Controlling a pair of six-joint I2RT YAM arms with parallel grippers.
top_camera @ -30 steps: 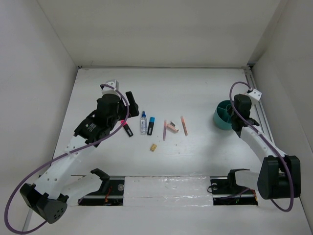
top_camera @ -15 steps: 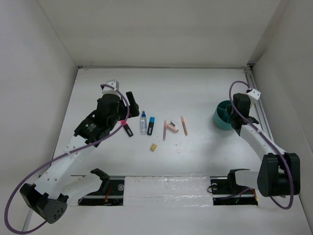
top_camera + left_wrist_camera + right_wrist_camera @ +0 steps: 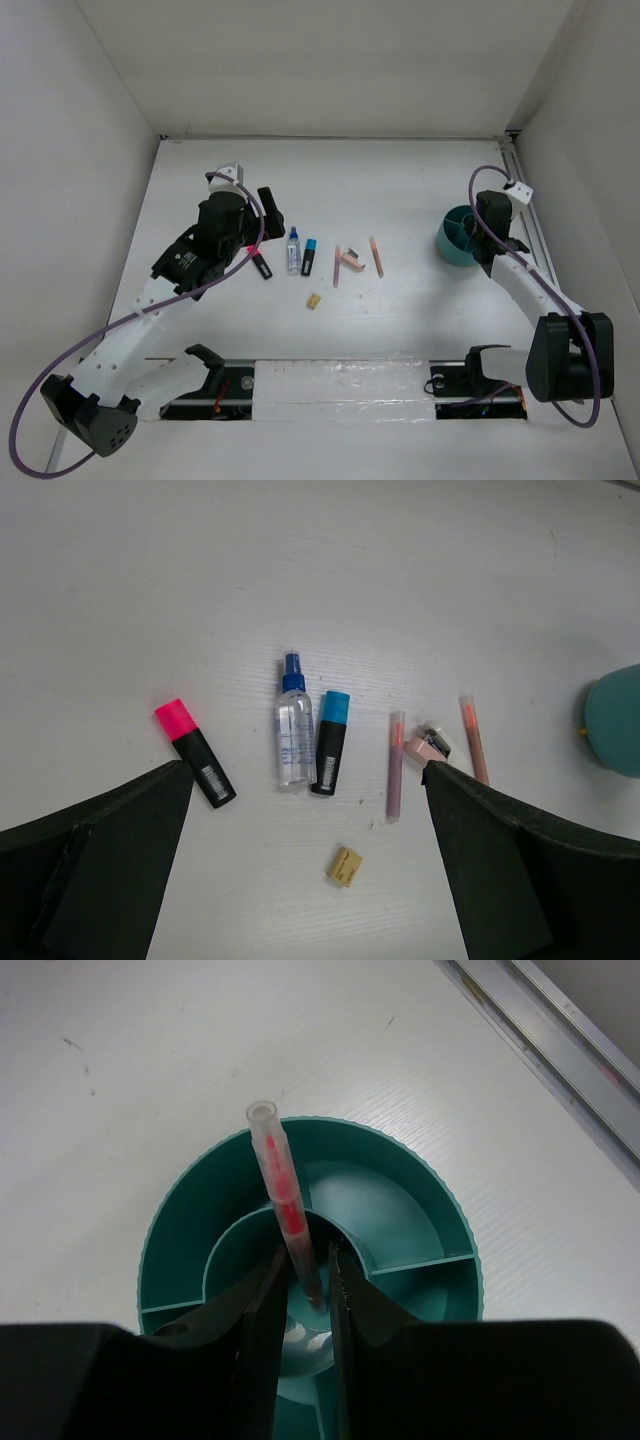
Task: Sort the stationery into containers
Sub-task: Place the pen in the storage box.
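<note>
While the right claw [image 3: 308,1260] hangs over the cup [image 3: 440,1210], one pencil [image 3: 283,1190] stands tilted in the cup's middle compartment. Its lower end is down between the claw's fingers [image 3: 270,1300] and its upper end leans out over the far rim. The fingers sit close on either side of it with only a sliver of room. Whether they pinch the pencil or stand just off it, I cannot tell from the wrist view. So the first item is in the cup, or as good as in, and I judge that this one delivery is at its very end.

The other compartments that show look bare, though the claw hides the near part of the cup.

Nearly everything else is left to do. On the counter [image 3: 300,580], well apart from the cup, lie:
- a pink-capped marker [image 3: 195,753]
- a bottle [image 3: 294,735] with a blue-capped marker [image 3: 329,742] just beside it
- two more pencils [image 3: 396,765] [image 3: 474,738], with the pink block [image 3: 428,748] between them
- a tan piece [image 3: 344,866], alone and nearer the arms

That makes seven loose things against one in the cup, so the sorting is barely begun.

The left claw [image 3: 308,775] hovers above this row with its jaws spread wide and nothing in them. It sits over the bottle and markers, and touches none of them.

By my reading, the job now needs the right claw to come clear of the pencil. Then each counter item has to be picked up and carried across to a compartment.
</note>
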